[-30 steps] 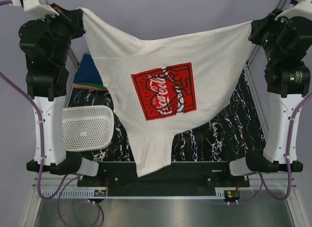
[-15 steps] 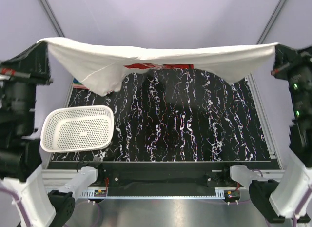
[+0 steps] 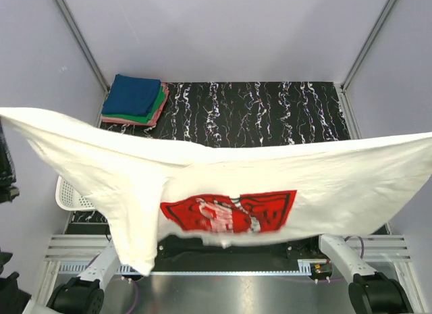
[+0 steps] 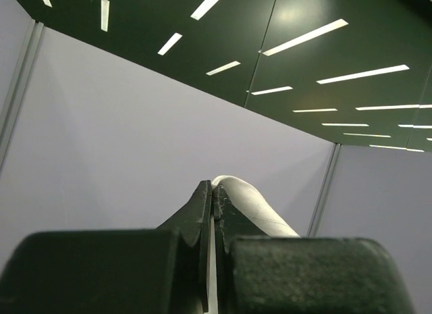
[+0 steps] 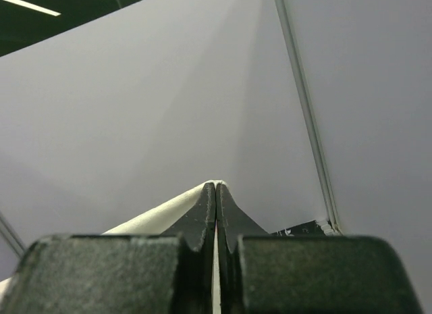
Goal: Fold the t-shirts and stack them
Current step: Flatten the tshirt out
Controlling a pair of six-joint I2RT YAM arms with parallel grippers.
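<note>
The white t-shirt [image 3: 324, 182] is hanging stretched wide in the air above the black marbled table [image 3: 270, 111]. It is reaching out past both side edges of the table and hiding the table's near half from the overhead camera. Its red chest print [image 3: 228, 213] is facing that camera above the table's near edge. A loose flap of cloth is drooping lower over the table's near-left corner.

The left gripper [image 4: 213, 192] is pointing upward, away from the table, with wall and ceiling lights behind it. Its jaws are pressed together on a fold of the white t-shirt, which is bulging out just past the fingertips. The right gripper [image 5: 216, 191] is likewise pinching an edge of the same shirt, and the white cloth is trailing off to one side of its closed jaws. Neither gripper is showing in the overhead view, where the shirt's two ends are running out of the picture.

At the table's far-left corner a folded pile is lying flat: the blue shirt [image 3: 133, 94] on top, the green shirt [image 3: 155, 110] under it and the pink shirt [image 3: 127, 121] lowest. A white mesh basket [image 3: 69, 196] is peeking out from under the stretched shirt at the table's left edge.
</note>
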